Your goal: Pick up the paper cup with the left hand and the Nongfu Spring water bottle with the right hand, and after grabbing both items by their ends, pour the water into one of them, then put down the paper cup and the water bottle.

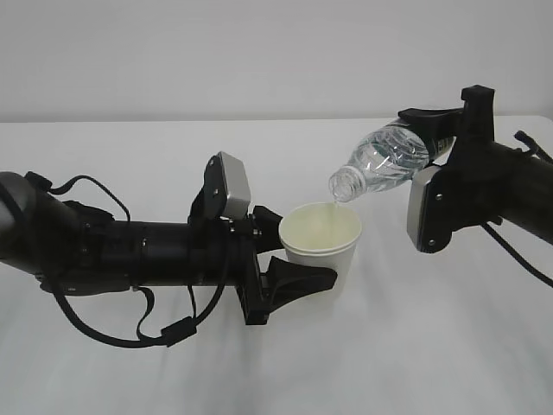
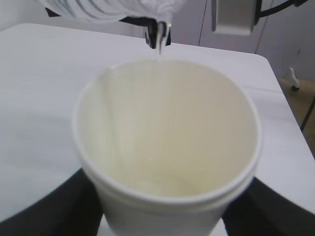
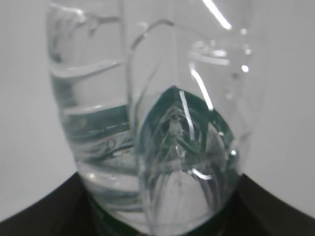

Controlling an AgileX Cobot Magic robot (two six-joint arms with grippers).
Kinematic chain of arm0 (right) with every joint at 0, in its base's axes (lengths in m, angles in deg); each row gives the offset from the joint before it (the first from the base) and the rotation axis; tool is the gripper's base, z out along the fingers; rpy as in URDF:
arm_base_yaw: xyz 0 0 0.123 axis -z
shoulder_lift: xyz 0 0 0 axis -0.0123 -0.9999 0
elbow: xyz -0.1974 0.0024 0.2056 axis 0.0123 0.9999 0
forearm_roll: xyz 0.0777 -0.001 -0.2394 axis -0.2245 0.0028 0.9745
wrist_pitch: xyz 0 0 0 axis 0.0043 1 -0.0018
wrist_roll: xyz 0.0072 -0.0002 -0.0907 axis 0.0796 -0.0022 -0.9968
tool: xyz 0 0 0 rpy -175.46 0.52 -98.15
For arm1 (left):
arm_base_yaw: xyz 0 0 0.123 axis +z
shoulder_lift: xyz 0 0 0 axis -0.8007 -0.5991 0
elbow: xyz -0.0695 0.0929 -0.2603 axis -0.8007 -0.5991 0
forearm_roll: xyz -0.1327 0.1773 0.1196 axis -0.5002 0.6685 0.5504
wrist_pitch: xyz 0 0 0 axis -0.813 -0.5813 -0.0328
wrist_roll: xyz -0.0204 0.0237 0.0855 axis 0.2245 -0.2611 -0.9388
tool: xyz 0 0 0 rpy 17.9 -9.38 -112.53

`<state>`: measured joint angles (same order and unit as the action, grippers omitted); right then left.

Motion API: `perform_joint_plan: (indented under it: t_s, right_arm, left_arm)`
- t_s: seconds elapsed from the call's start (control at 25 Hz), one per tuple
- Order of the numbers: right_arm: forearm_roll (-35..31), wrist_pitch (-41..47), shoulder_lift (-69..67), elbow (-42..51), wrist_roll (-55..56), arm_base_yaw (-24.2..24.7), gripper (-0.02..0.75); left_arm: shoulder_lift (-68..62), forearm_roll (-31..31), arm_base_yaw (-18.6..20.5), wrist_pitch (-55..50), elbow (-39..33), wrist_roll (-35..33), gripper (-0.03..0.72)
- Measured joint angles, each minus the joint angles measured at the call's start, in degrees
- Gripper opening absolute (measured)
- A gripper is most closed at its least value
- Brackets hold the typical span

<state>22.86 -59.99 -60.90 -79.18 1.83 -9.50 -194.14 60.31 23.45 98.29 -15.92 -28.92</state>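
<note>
1. we see the paper cup (image 1: 320, 239) held upright above the white table (image 1: 173, 380), near the middle of the scene; its cream inside faces up.
2. from the left wrist view the cup (image 2: 167, 162) fills the frame, and a thin stream of water (image 2: 160, 42) falls from the bottle's mouth just above its far rim.
3. the water bottle (image 1: 380, 162) is tipped with its neck down and to the left, its open mouth just over the cup's rim; water still sits inside its ribbed body.
4. from the right wrist view the bottle (image 3: 162, 128) stands close up, its clear body toward us, with green showing through the plastic.
5. the left hand (image 1: 289, 259) is clamped on the cup's side, one black finger (image 1: 298, 281) running beside the cup's lower half.
6. the right hand (image 1: 432, 143) is clamped on the bottle's bottom end, high on the right.
7. the table under both arms is bare where we can see it, with a pale wall (image 1: 259, 52) behind.
</note>
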Motion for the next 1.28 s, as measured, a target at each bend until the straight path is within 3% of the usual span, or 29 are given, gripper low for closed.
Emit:
perform_joint_plan:
  t_s: [1.28]
  right_arm:
    - [0.0,-0.7,0.0,0.0,-0.4,0.0,0.449]
  left_arm:
    - [0.0,-0.1,0.0,0.0,0.0,-0.2,0.486]
